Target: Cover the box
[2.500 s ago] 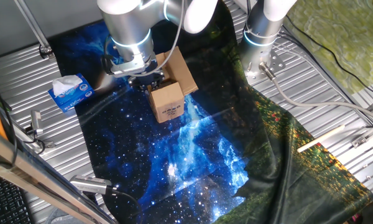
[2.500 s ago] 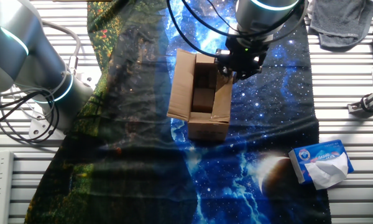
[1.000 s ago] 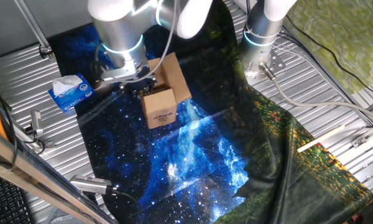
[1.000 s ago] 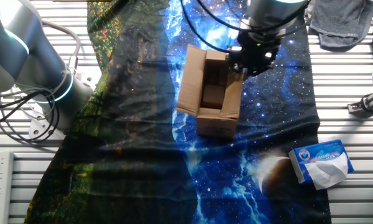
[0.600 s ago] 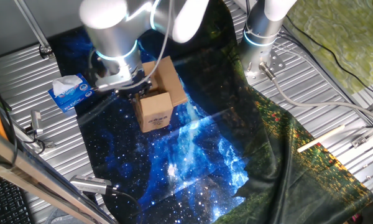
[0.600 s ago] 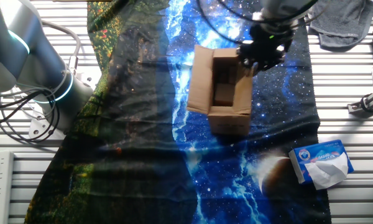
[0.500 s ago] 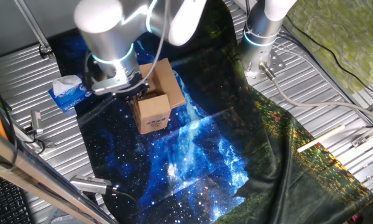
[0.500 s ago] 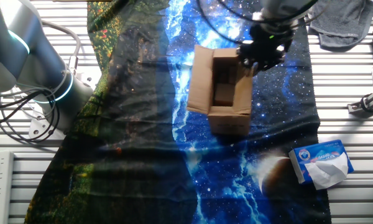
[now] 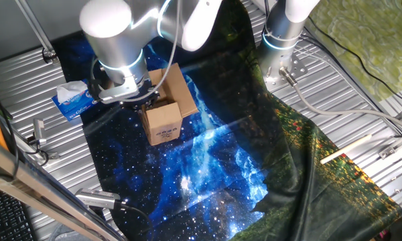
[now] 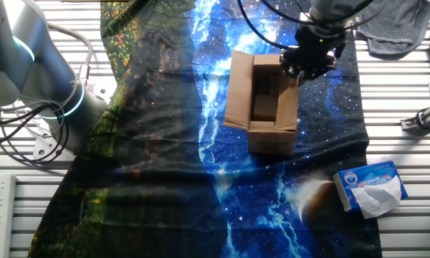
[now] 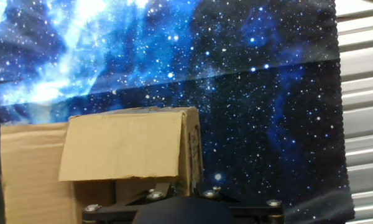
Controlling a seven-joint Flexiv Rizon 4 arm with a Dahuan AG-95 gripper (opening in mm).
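While the box [image 10: 264, 107] stands open on the starry cloth [image 10: 330, 165], your gripper [image 10: 306, 63] hovers at its rim, grip state unclear.

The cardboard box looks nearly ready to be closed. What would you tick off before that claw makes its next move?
1. Box upright on the starry cloth: ok.
2. Flaps shut: not ok. The top is open, with one long flap standing out to the side.
3. Claw near a flap: ok. It sits at the box's edge opposite the long flap.
4. Claw gripping a flap: cannot tell. Its fingertips are hidden in every view.
5. Tissue box out of the way: ok, it lies apart, partly on the cloth's edge.
6. Nothing sticking up out of the box: ok; only cardboard shows inside.
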